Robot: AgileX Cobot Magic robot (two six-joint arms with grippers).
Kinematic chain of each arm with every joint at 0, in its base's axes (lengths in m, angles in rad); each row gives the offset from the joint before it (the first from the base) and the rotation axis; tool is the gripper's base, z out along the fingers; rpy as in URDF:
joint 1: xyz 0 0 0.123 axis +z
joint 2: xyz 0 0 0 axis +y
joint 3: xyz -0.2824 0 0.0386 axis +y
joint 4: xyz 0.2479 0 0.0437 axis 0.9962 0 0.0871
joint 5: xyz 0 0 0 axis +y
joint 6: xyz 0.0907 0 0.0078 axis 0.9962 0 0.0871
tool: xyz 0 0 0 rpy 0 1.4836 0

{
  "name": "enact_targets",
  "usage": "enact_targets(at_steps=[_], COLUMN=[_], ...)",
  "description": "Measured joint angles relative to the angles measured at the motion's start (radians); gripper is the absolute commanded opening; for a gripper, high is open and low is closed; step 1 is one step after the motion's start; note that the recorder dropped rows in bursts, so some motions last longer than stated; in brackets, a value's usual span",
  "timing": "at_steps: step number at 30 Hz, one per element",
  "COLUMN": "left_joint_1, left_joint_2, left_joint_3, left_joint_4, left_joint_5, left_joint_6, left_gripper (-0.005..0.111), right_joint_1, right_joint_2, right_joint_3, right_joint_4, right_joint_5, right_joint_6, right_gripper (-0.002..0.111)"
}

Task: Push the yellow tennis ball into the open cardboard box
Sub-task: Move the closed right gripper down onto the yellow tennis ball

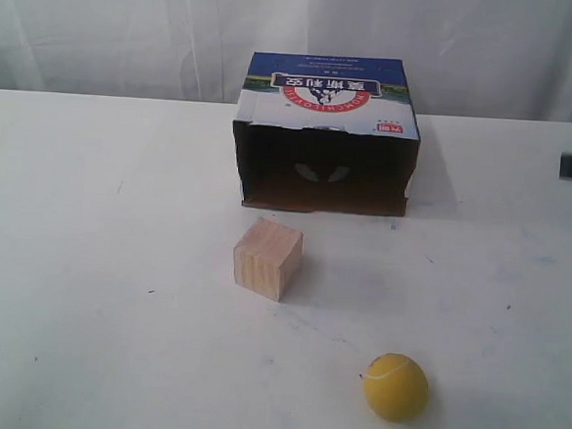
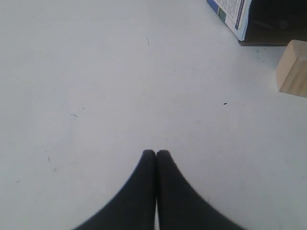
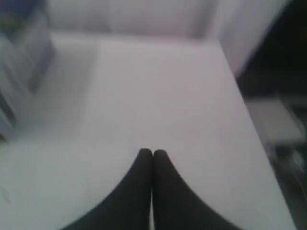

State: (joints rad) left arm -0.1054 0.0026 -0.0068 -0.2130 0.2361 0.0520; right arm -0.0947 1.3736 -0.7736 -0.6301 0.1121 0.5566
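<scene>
Yellow tennis ball (image 1: 395, 386) at near right of white table (image 1: 86, 259), well apart from open cardboard box (image 1: 326, 129) at the back, dark mouth turned toward the ball. Pale wooden cube (image 1: 266, 258) between them, a little left of the straight path. Left gripper (image 2: 156, 153) and right gripper (image 3: 152, 152) each seen with fingers pressed together, pinching nothing, above bare tabletop, neither near the ball. Judged best done by bringing closed right tips low behind the ball, then pushing slowly boxward, kept right of the cube; round, so apt to roll astray. Looked smooth and matte across the tabletop, flecked with small dark marks. Backed by pale curtain (image 1: 132, 27).
</scene>
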Motion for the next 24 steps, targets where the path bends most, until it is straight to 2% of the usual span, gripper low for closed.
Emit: enact_targets(at_steps=[4,8,12,15,17,20,24], left_joint_1=[0.0,0.0,0.0,0.0,0.0,0.0,0.0], left_joint_2=[0.0,0.0,0.0,0.0,0.0,0.0,0.0], left_joint_3=[0.0,0.0,0.0,0.0,0.0,0.0,0.0], left_joint_4=[0.0,0.0,0.0,0.0,0.0,0.0,0.0], left_joint_5=[0.0,0.0,0.0,0.0,0.0,0.0,0.0], left_joint_6=[0.0,0.0,0.0,0.0,0.0,0.0,0.0], left_gripper=[0.0,0.0,0.0,0.0,0.0,0.0,0.0], right_joint_1=[0.029,0.1,0.193,0.269,0.323,0.394,0.44], right_joint_2=[0.188,0.183,0.092,0.044,0.033,0.033,0.044], right_joint_3=[-0.118,-0.159,-0.139,-0.075,-0.023,0.036,0.07], right_joint_4=[0.115,0.323,0.711,0.974,1.072,1.115,1.126], right_joint_5=[0.452,0.647,0.802,0.818,0.779,0.703,0.621], right_joint_6=[-0.084,-0.299,-0.616,-0.788,-0.851,-0.882,-0.894], right_gripper=[0.0,0.0,0.0,0.0,0.0,0.0,0.0])
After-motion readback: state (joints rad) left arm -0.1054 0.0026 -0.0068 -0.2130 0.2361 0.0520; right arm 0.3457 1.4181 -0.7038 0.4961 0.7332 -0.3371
